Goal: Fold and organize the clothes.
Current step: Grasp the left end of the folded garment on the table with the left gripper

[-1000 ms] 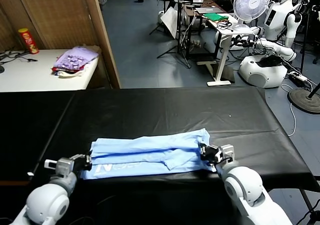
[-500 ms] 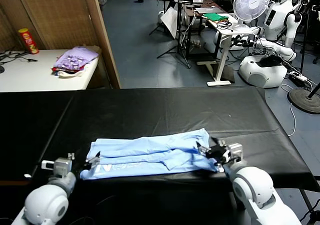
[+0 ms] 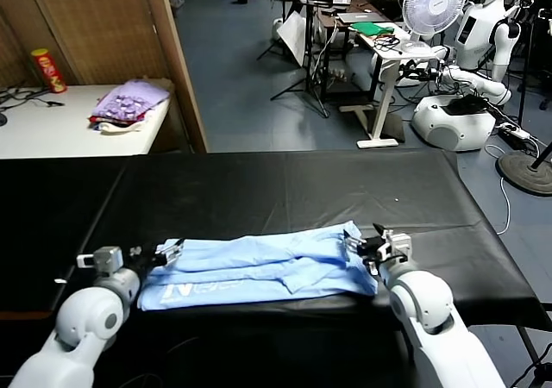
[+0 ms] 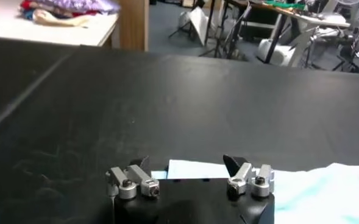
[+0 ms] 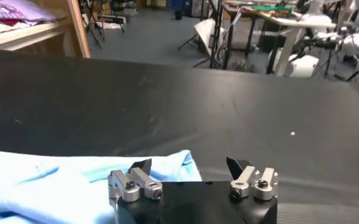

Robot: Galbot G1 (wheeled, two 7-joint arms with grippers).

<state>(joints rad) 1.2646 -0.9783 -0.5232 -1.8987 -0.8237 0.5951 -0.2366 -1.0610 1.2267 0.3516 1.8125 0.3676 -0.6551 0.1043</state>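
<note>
1. Left end effector (image 3: 169, 251) is sitting low over the near part of the desk (image 3: 285, 190), w/ fingers spread apart, nothing between them. Tips are pointing at the T-shirt's left end, just beside or barely over its edge; can't tell if touching.
2. In left wrist view the same end effector (image 4: 186, 163) is showing both dark fingertips (image 4: 233, 162) wide apart over black cloth, w/ a pale blue corner of the T-shirt (image 4: 301, 189) lying just ahead of & beside them.
3. Right end effector (image 3: 361, 245) is hovering at the T-shirt's right end, fingers also apart, gripping nothing. Tips are lying right at the cloth edge.
4. Right wrist view: end effector (image 5: 191, 164) is standing open, T-shirt (image 5: 63, 182) spreading out on one side of it, blue corner reaching in between the fingertips (image 5: 141, 165) w/o being pinched.
5. T-shirt (image 3: 259, 267) is lying flat on the near half of the desk, folded into a long narrow band running left-right btw the two arms, wrinkled, w/ a white letter mark (image 3: 181, 291) near its left front corner.
6. Desk is wearing a black cover; far half is bare.
7. Bkgd, far left: white side desk (image 3: 52, 129) is carrying a purple cloth pile (image 3: 129, 103) & a red-yellow can (image 3: 49, 70). Well apart from the T-shirt.
8. Far right: white fan (image 3: 434, 4) & a white robot (image 3: 483, 26) are standing on the shop floor.
</note>
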